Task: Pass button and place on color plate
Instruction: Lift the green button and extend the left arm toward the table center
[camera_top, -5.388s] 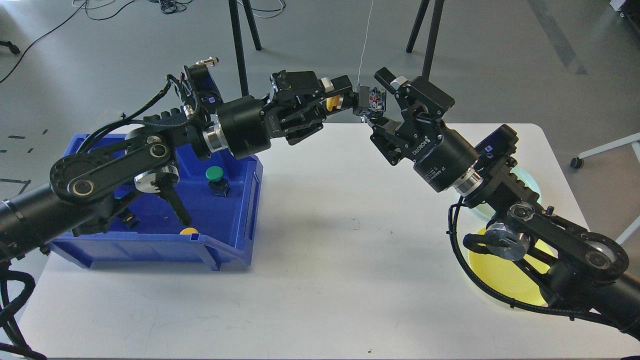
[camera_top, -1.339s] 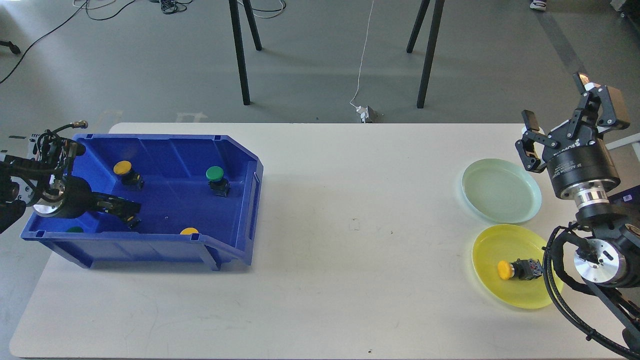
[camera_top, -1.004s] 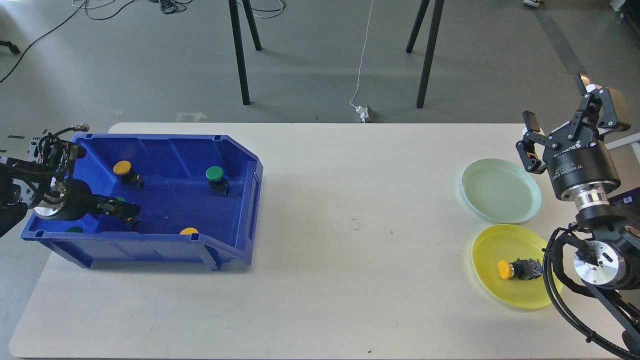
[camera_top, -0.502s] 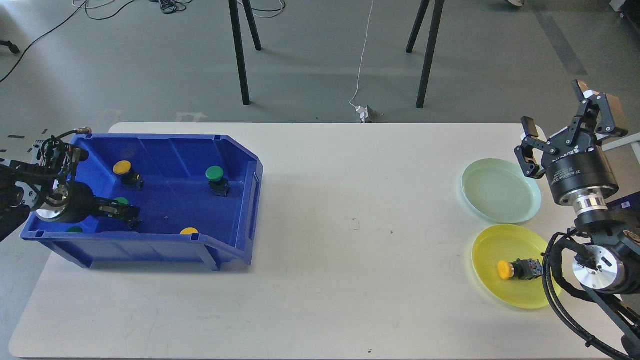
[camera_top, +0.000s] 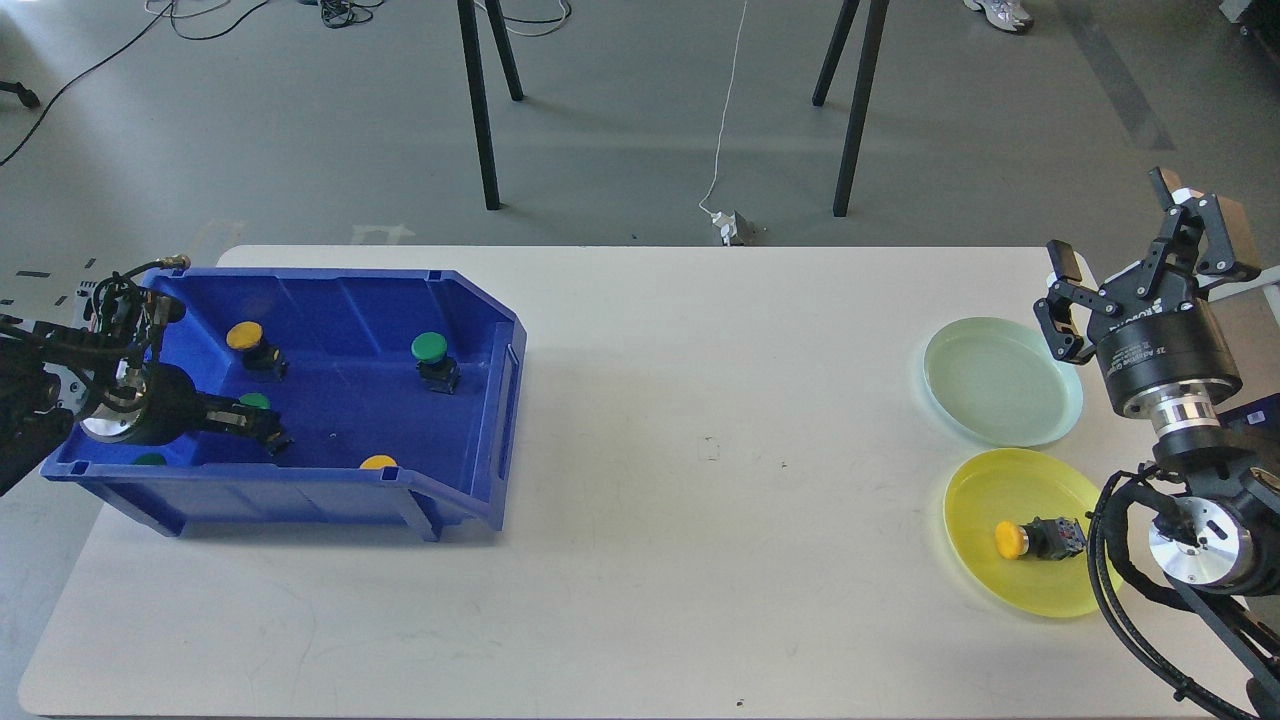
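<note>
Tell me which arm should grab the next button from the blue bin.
Left. The left gripper is already inside the blue bin, right by a green button. The right gripper hangs open at the table's far side beside the pale green plate.

Yellow button now lies on the yellow plate (passed over); both arms withdrew apart.

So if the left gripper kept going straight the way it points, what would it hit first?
Probably the blue plastic bin's floor or the yellow-capped button by its front wall; the left gripper points mostly down, and depth is unclear.
</note>
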